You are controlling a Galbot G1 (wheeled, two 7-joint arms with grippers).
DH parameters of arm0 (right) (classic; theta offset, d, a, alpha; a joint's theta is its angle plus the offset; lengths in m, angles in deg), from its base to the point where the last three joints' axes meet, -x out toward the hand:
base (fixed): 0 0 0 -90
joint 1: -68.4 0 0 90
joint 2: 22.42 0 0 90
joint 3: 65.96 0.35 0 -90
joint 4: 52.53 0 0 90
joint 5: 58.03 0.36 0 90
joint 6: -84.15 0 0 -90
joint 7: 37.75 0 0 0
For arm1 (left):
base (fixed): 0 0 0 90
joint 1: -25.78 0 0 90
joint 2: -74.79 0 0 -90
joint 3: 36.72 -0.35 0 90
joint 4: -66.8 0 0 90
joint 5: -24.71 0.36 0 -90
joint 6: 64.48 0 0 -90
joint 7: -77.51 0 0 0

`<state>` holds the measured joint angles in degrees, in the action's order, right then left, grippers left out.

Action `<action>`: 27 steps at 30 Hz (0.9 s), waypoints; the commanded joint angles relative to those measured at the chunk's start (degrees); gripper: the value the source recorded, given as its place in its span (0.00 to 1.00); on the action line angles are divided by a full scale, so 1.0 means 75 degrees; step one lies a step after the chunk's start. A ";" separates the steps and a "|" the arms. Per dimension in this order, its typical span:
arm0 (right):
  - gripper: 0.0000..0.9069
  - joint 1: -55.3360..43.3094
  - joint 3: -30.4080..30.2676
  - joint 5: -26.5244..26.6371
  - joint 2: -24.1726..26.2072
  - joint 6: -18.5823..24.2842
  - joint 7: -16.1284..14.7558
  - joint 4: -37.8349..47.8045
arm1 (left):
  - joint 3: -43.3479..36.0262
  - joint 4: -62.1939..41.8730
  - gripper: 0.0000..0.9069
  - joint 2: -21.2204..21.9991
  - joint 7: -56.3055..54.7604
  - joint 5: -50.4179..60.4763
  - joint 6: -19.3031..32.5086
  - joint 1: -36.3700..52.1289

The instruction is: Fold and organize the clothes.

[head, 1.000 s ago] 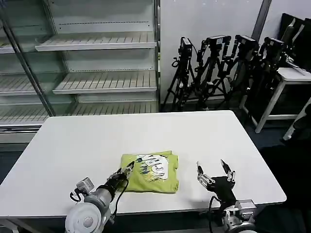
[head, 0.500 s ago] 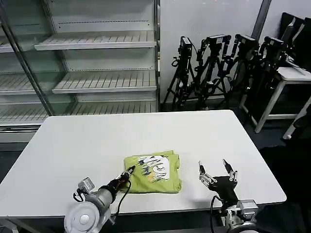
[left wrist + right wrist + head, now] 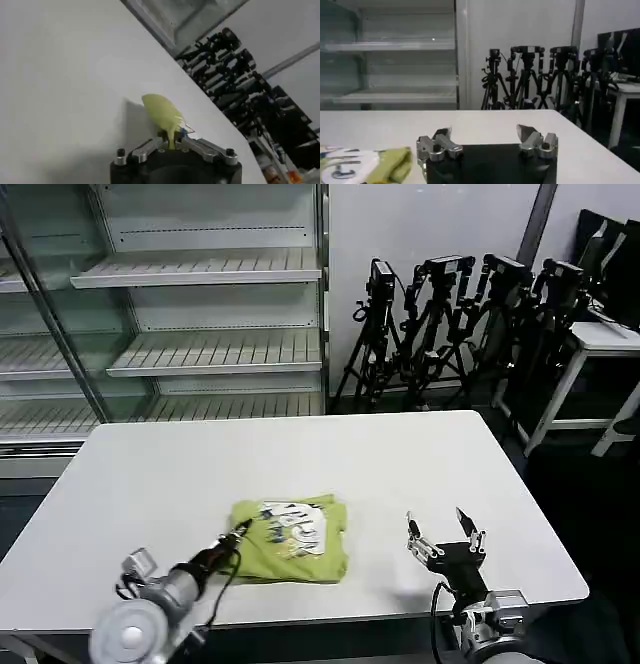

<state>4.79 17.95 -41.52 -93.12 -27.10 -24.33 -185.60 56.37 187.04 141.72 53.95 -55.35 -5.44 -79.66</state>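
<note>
The clothes are one yellow-green shirt point(image 3: 300, 554), folded into a small bundle with a white printed patch on top, held up above the front middle of the white table point(image 3: 300, 454). My left gripper point(image 3: 238, 531) is shut on the bundle's left edge. In the left wrist view its jaws point(image 3: 172, 141) pinch a tongue of the yellow-green fabric point(image 3: 161, 114). My right gripper point(image 3: 445, 529) stands open to the right of the shirt, apart from it, with nothing between its fingers. The right wrist view has that gripper point(image 3: 485, 131) with the shirt point(image 3: 392, 162) off to one side.
Behind the table stands a glass-fronted shelving unit point(image 3: 200, 314) with bare shelves. A row of black camera tripods point(image 3: 450, 324) lines the back right wall, and a white side table point(image 3: 600, 344) is at the far right. The table's front edge point(image 3: 400, 616) is close to both grippers.
My left gripper has drawn back to the left, carrying the folded shirt a little leftward above the table. The right gripper has stayed put and open.
</note>
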 commanded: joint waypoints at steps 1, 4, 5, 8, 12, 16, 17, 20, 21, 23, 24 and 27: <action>1.00 -0.0225 -0.0052 0.0046 -0.0022 0.0004 0.0001 0.0091 | 0.2653 -0.0036 0.04 -0.2089 0.0204 0.1141 0.0184 -0.0173; 1.00 -0.0256 -0.0087 0.0052 -0.0032 0.0003 -0.0001 0.0088 | 0.3027 -0.0048 0.04 -0.2519 0.0374 0.1792 0.0209 -0.0214; 1.00 -0.0271 -0.0106 0.0050 -0.0043 0.0004 -0.0003 0.0088 | 0.3114 0.0001 0.04 -0.2683 0.0470 0.2129 0.0207 -0.0208; 1.00 -0.0292 -0.0137 0.0048 -0.0062 0.0004 0.0003 0.0077 | 0.2950 0.0339 0.04 -0.2986 0.0622 0.3032 0.0139 -0.0189; 1.00 -0.0276 -0.0170 0.0035 -0.0076 -0.0006 0.0016 0.0055 | 0.1906 0.0824 0.04 -0.2826 0.0845 0.4314 0.0315 -0.0262; 1.00 -0.0150 -0.0101 0.0026 -0.0061 -0.0007 0.0019 -0.0035 | 0.0031 0.1103 0.04 -0.2303 0.0895 0.5496 0.0412 -0.0319; 1.00 -0.0117 -0.0089 0.0022 -0.0057 -0.0005 0.0021 -0.0045 | -0.0189 0.1099 0.04 -0.2216 0.0888 0.5665 0.0429 -0.0311; 1.00 -0.0010 -0.0064 -0.0014 -0.0048 -0.0003 0.0018 -0.0092 | -0.1393 0.0961 0.04 -0.1704 0.0776 0.6411 0.0420 -0.0052; 1.00 0.0020 -0.0064 -0.0035 -0.0051 -0.0001 0.0018 -0.0099 | -0.1830 0.0892 0.04 -0.1462 0.0719 0.6533 0.0382 0.0115; 1.00 0.0091 -0.0058 -0.0070 -0.0060 0.0003 0.0014 -0.0117 | -0.2601 0.0743 0.04 -0.0924 0.0657 0.6529 0.0264 0.0439; 1.00 0.0115 -0.0048 -0.0086 -0.0067 0.0002 0.0015 -0.0120 | -0.2709 0.0676 0.04 -0.0831 0.0635 0.6519 0.0212 0.0582; 1.00 0.0202 -0.0014 -0.0144 -0.0073 0.0008 0.0015 -0.0087 | -0.3313 0.0235 0.04 -0.0175 0.0539 0.6404 0.0140 0.1165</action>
<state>5.08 17.62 -42.20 -93.66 -27.09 -24.24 -186.24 54.53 192.00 129.10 58.61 -19.61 -3.54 -79.39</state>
